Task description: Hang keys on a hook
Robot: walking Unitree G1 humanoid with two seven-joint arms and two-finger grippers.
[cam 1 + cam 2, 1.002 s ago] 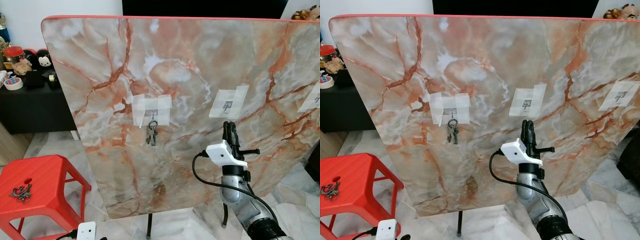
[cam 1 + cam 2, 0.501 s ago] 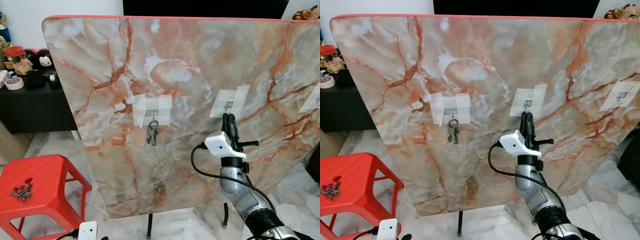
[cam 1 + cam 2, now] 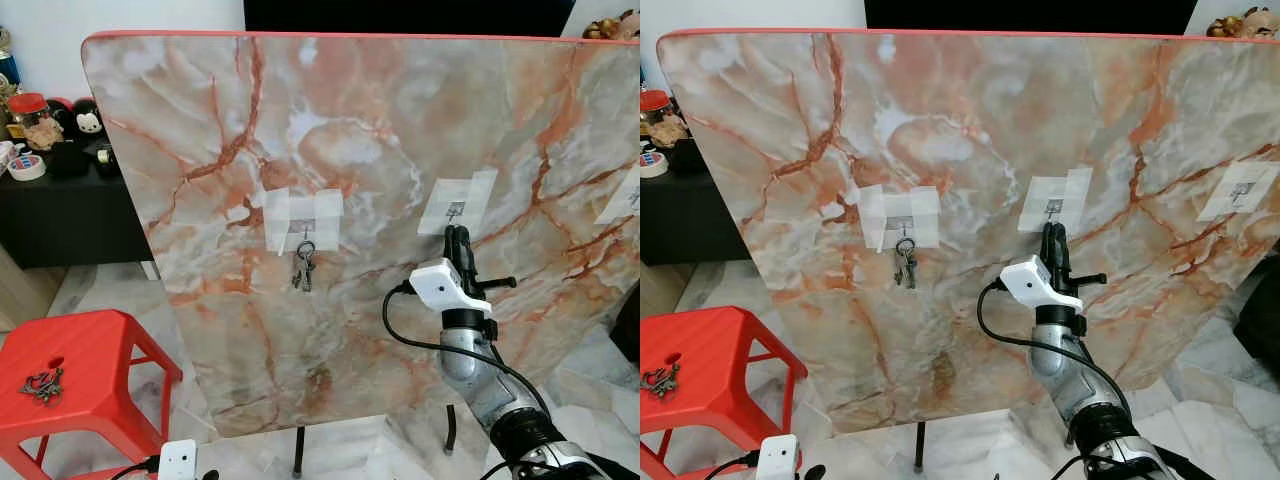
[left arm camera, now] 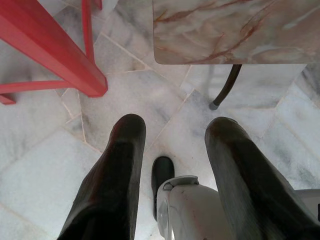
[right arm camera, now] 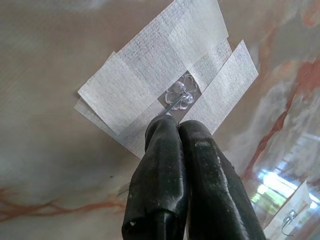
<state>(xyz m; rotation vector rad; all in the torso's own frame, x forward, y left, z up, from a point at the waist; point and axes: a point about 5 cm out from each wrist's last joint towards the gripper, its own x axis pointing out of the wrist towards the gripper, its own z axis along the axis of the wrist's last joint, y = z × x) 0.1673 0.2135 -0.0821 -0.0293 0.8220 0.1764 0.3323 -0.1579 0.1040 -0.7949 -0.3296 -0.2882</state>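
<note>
A marble-patterned board [image 3: 380, 130] stands upright on the tiled floor, with taped hooks across it. A bunch of keys [image 3: 304, 268] hangs from the left hook [image 3: 303, 235]. The right end effector [image 3: 456, 238], fingers pressed together, reaches just below the middle hook [image 5: 179, 96]. The left end effector [image 4: 172, 150] hangs spread above the floor. More keys [image 3: 40, 384] lie on the red stool [image 3: 100, 350].

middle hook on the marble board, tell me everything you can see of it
The middle hook is a small shiny silver metal piece with a heart-like openwork top and a thin prong below. Strips of white woven tape crossing over its plate fix it to the upright marble-patterned board. It sits between the left hook carrying a hanging bunch of keys and another taped hook at the right. The right claw, fingers pressed together, has its tips right at the prong; nothing visibly hangs on it.
</note>
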